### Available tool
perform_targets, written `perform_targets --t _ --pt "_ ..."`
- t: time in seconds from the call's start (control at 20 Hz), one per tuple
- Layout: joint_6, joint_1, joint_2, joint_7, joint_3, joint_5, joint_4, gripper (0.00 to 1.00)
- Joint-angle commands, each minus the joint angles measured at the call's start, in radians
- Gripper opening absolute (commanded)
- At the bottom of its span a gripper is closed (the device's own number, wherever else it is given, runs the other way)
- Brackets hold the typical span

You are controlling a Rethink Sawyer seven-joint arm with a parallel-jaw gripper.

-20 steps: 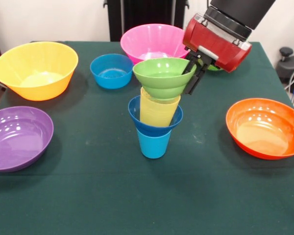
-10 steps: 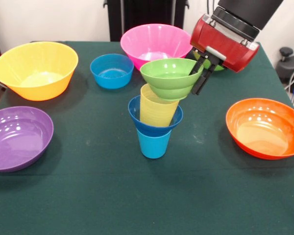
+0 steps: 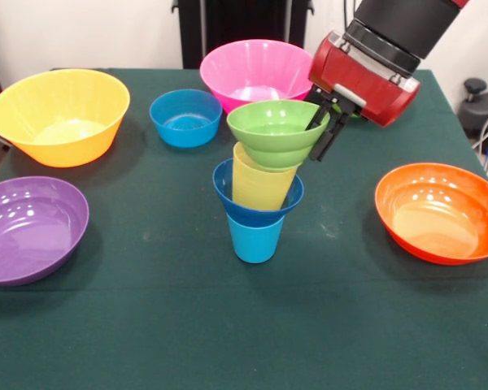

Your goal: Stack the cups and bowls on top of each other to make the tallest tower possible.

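Observation:
A light blue cup [image 3: 254,240] stands mid-table with a dark blue bowl [image 3: 224,188] seated in its mouth. A ribbed yellow cup [image 3: 260,183] sits in that bowl and leans slightly. On the yellow cup's mouth rests a small green bowl [image 3: 276,134], a little tilted. My gripper [image 3: 317,136] comes in from the upper right and is shut on this bowl's right rim, one finger inside and one outside. A small light blue bowl [image 3: 185,118] sits alone on the cloth, behind and left of the tower.
Larger bowls ring the tower: yellow-orange [image 3: 57,114] at far left, purple [image 3: 28,227] at near left, pink [image 3: 252,69] behind the stack, orange [image 3: 439,211] at right. The table's front edge lies well below the stack.
The green bowl, still in my gripper, swung a little right and then came back left and slightly down over the yellow cup. The yellow cup leans about as much as before.

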Motion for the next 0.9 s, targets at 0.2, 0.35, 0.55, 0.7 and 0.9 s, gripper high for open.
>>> perform_targets --t 0.2,0.35,0.55,0.7,0.9 --pt "-0.048 -0.017 0.045 0.203 0.07 0.022 0.084 0.0" --pt "-0.05 -0.017 0.045 0.205 0.07 0.025 0.088 0.0" --pt "-0.05 -0.014 0.046 0.211 0.066 0.029 0.095 0.0" --pt "-0.058 -0.013 0.045 0.211 0.067 0.028 0.104 0.0" --pt "-0.065 -0.015 0.045 0.205 0.067 0.029 0.108 0.0"
